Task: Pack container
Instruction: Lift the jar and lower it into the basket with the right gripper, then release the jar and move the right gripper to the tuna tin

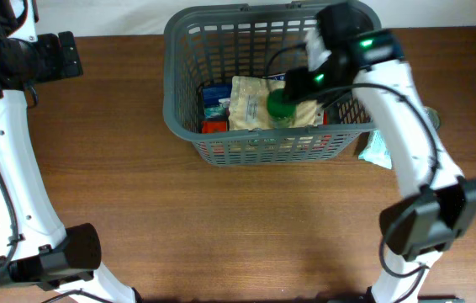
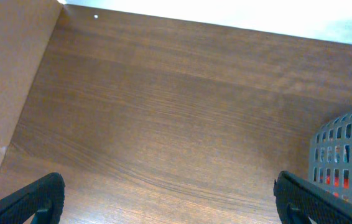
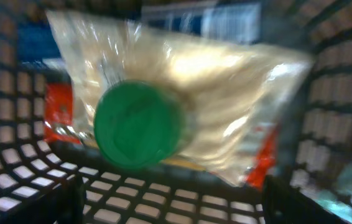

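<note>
The dark grey slotted basket [image 1: 171,76] stands at the table's far middle; its corner shows in the left wrist view [image 2: 344,155]. Inside lie a clear bag of pale food [image 1: 251,101], blue [image 1: 214,94] and red [image 1: 213,126] packs, and a green-lidded jar [image 1: 278,104] on the bag. My right gripper [image 1: 305,80] hangs over the basket, open, fingers wide [image 3: 173,199] on either side below the green lid [image 3: 138,124], not touching it. My left gripper [image 1: 74,55] is open and empty [image 2: 170,202] over the table at the far left.
A teal packet [image 1: 377,150] lies on the table just right of the basket's front corner, under the right arm. The basket's lattice wall [image 3: 163,186] is close below the right fingers. Brown wooden tabletop [image 1: 221,227] spreads in front.
</note>
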Robot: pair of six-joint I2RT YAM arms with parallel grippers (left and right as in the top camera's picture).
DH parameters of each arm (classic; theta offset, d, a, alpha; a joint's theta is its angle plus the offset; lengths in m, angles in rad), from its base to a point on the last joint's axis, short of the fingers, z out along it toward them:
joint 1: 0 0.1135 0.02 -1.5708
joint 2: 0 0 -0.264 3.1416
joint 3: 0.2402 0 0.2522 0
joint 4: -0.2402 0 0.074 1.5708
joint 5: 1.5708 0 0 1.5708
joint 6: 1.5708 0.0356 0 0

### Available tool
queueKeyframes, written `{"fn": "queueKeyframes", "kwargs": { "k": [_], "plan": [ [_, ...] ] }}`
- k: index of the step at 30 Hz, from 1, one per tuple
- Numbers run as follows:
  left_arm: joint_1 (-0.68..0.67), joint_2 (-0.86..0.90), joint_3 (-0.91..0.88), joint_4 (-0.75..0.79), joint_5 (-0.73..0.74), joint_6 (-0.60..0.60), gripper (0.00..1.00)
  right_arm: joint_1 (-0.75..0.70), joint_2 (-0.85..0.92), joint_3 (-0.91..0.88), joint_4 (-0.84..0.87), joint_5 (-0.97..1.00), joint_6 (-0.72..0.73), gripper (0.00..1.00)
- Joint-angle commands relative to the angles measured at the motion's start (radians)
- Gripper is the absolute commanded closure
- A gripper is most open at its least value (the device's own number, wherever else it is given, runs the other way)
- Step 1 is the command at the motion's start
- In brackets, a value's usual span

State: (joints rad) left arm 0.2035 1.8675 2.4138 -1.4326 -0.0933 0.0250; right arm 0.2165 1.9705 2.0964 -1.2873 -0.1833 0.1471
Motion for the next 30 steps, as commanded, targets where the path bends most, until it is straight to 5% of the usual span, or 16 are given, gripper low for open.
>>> {"fn": "queueKeyframes", "kwargs": {
  "k": [1,8,15,21,30],
  "plan": [
    [0.002,0.003,-0.004,-0.001,0.01,-0.014,0.01,-0.056,-0.131,0.164,-0.037,0.016,-0.035,0.14],
    [0.002,0.003,-0.004,-0.001,0.01,-0.014,0.01,-0.22,-0.209,0.405,-0.142,0.169,-0.035,0.11],
    [0.002,0.003,-0.004,-0.001,0.01,-0.014,0.01,-0.504,-0.239,0.421,-0.176,0.156,0.006,0.02],
    [0.002,0.003,-0.004,-0.001,0.01,-0.014,0.01,-0.676,-0.174,0.286,-0.182,0.128,0.09,0.01],
    [0.002,0.003,-0.004,-0.001,0.01,-0.014,0.01,-0.687,0.029,0.006,-0.095,0.127,0.11,0.03]
  ]
}}
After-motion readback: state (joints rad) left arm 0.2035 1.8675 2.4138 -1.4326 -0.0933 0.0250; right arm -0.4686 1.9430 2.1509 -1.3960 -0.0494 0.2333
